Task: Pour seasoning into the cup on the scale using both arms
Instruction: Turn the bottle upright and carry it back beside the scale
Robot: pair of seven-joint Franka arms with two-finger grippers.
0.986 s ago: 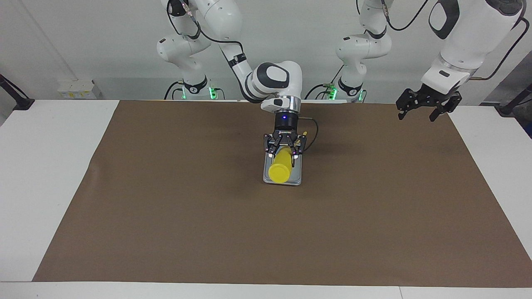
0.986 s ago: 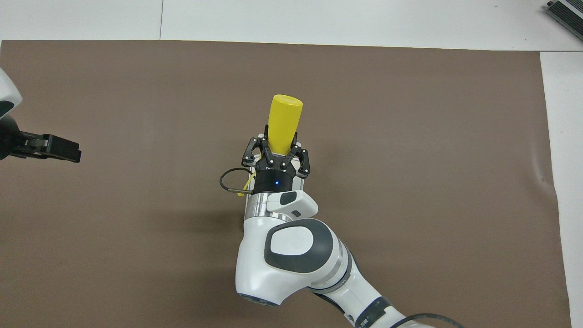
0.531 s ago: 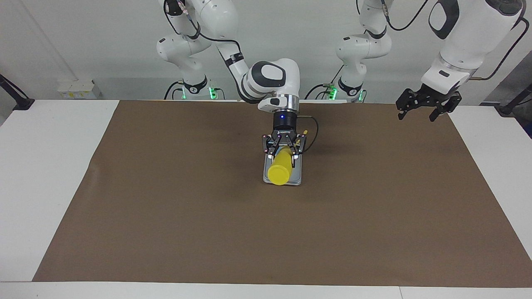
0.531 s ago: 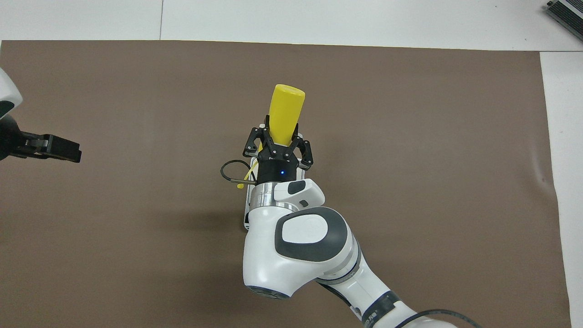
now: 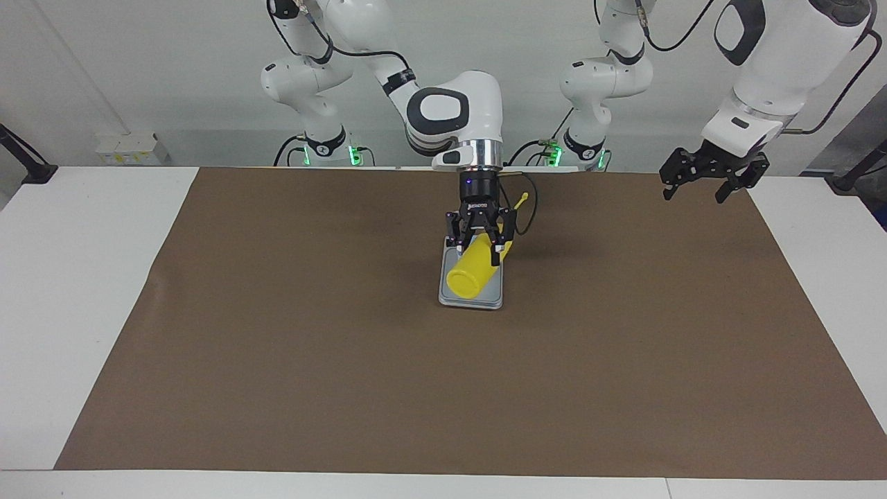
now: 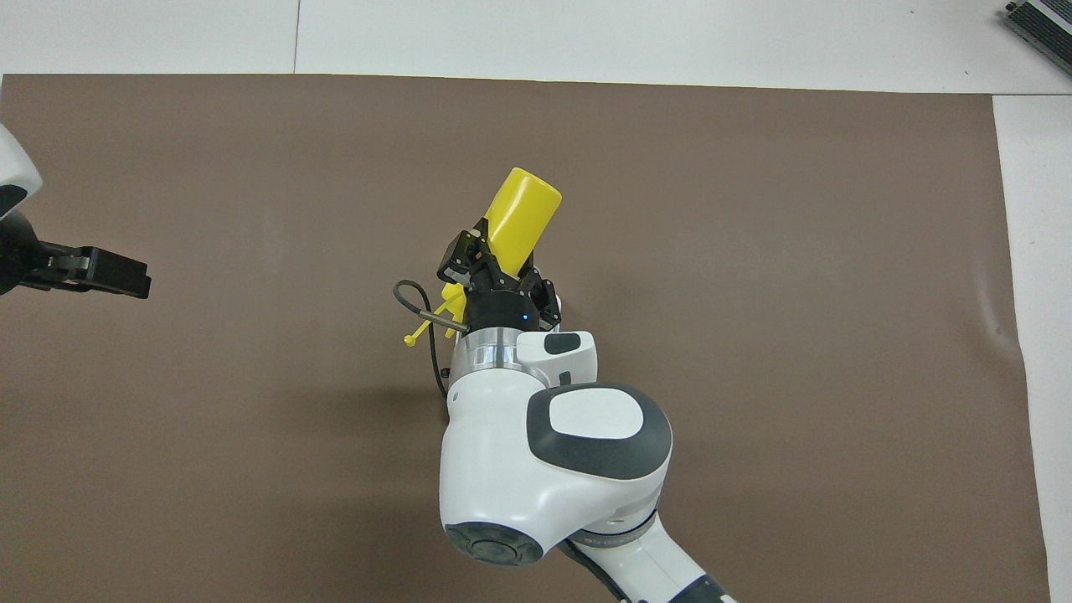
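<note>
Seasoning, in a yellow plastic squeeze bottle with a nozzle top and a small tethered cap, is held tipped over the flat rectangular grey kitchen scale at the middle of the brown table cover. The right gripper is clenched around the bottle near its nozzle end, so that the bottle's flat base points away from the robots and slightly toward the right arm's end of the table. Compared with a second ago, the bottle is seen to have been swung round by a turn of the wrist, its nozzle end carried toward the left arm's side, and the tethered cap is now seen dangling clear of the gripper. This is judged to be the pouring tilt being adjusted. The small light blue cup cannot be seen in either view; it is presumably hidden under the gripper and bottle, so whether any seasoning falls into it cannot be told. The left gripper is released, with nothing in it, and waits raised over the left arm's end of the table.
</note>
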